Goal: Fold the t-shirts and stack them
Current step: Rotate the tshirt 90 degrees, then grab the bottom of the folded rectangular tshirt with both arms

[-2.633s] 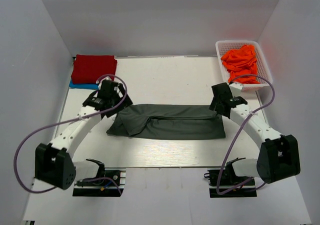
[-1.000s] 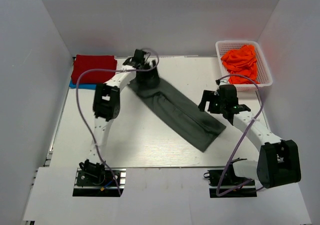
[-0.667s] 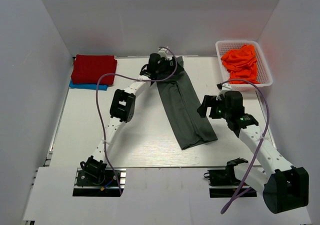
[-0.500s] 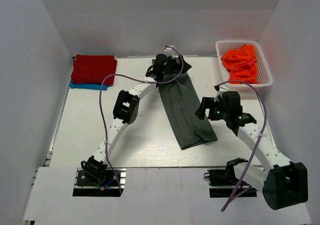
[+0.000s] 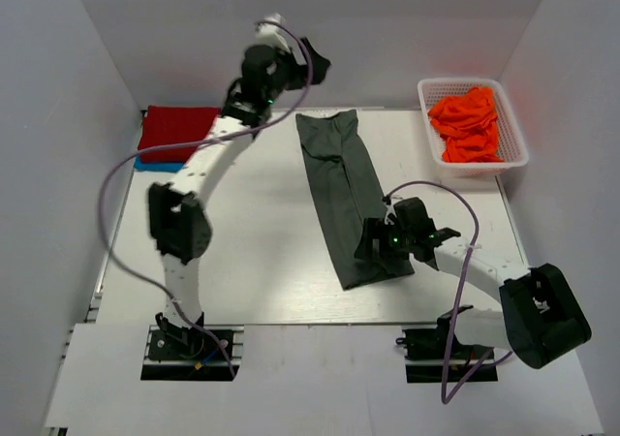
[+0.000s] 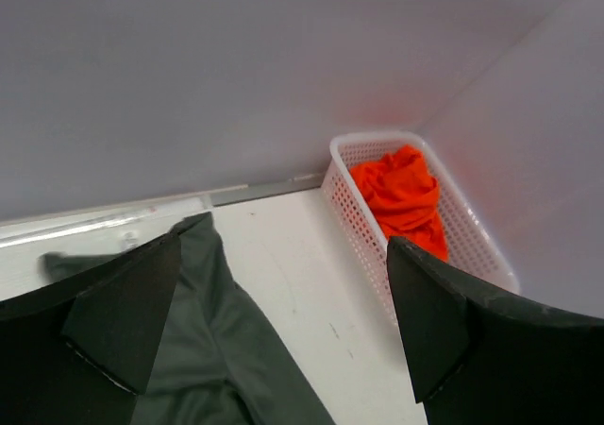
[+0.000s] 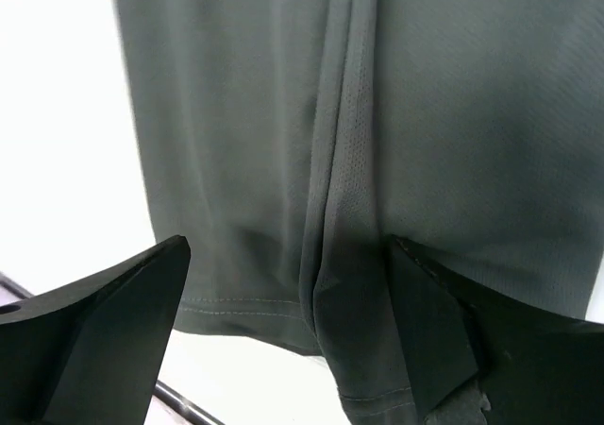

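Note:
The dark charcoal-grey t-shirt (image 5: 339, 184) lies folded into a long strip, running from the far middle of the table toward the near right. My left gripper (image 5: 308, 60) is raised high near the back wall, open and empty; its wrist view shows the shirt's far end (image 6: 203, 349) below it. My right gripper (image 5: 373, 247) is open, low over the shirt's near hem (image 7: 283, 113), with its fingers on either side of a fold ridge. The red t-shirt (image 5: 179, 131) lies folded on the blue one (image 5: 155, 166) at the far left. The orange t-shirts (image 5: 467, 121) fill the basket.
The white lattice basket (image 5: 422, 92) stands at the far right corner; it also shows in the left wrist view (image 6: 363, 227) with the orange t-shirts (image 6: 406, 194) inside. White walls close in the back and both sides. The table's near edge lies just beyond the shirt's hem.
The grey shirt swung from lying crosswise to lying lengthwise. My left gripper let go of its far end and rose toward the back wall. My right gripper moved down to the near hem.

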`<state>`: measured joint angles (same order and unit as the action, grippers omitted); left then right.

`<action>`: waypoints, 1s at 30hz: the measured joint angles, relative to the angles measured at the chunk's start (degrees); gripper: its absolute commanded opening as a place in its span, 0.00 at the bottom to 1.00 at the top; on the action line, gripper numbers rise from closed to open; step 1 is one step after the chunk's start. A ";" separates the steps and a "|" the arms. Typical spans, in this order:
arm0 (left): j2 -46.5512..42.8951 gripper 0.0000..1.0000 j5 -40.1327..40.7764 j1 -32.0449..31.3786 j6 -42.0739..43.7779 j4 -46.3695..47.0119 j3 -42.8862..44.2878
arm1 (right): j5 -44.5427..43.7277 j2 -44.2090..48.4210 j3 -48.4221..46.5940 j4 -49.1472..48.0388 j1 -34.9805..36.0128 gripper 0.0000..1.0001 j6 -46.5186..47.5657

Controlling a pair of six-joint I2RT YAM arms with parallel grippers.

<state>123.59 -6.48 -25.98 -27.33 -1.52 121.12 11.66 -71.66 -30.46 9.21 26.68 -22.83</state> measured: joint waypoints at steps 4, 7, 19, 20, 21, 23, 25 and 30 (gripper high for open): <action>-27.61 1.00 5.66 0.74 -1.95 -6.34 -21.70 | 1.81 0.33 2.43 -6.19 5.51 0.90 -4.63; -46.12 1.00 7.65 0.33 -4.94 -11.06 -37.48 | 2.69 -1.92 1.16 -7.48 11.82 0.90 -6.95; -53.24 1.00 -5.35 -2.12 -8.90 -30.88 -68.04 | -8.76 8.81 -6.84 9.97 18.56 0.90 -16.81; -51.52 1.00 -7.45 -2.64 -9.16 -31.76 -71.28 | -9.53 10.88 -6.93 11.13 18.53 0.90 -18.36; -50.64 1.00 -9.44 -3.23 -9.62 -32.33 -74.53 | -10.08 12.50 -6.78 12.37 18.56 0.90 -19.82; -50.93 1.00 -12.98 -4.92 -10.60 -32.81 -80.76 | -9.97 14.78 -4.48 13.70 18.56 0.90 -22.67; -52.17 1.00 -16.17 -7.30 -11.74 -32.98 -84.83 | -8.39 15.93 -0.09 14.78 18.58 0.90 -25.40; -50.86 0.88 -20.13 -13.35 -13.64 -28.63 -86.38 | -4.81 16.65 6.78 17.20 18.84 0.90 -32.46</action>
<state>72.73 -26.61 -39.33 -40.97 -30.15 34.74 6.85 -55.00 -23.68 26.41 45.52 -55.29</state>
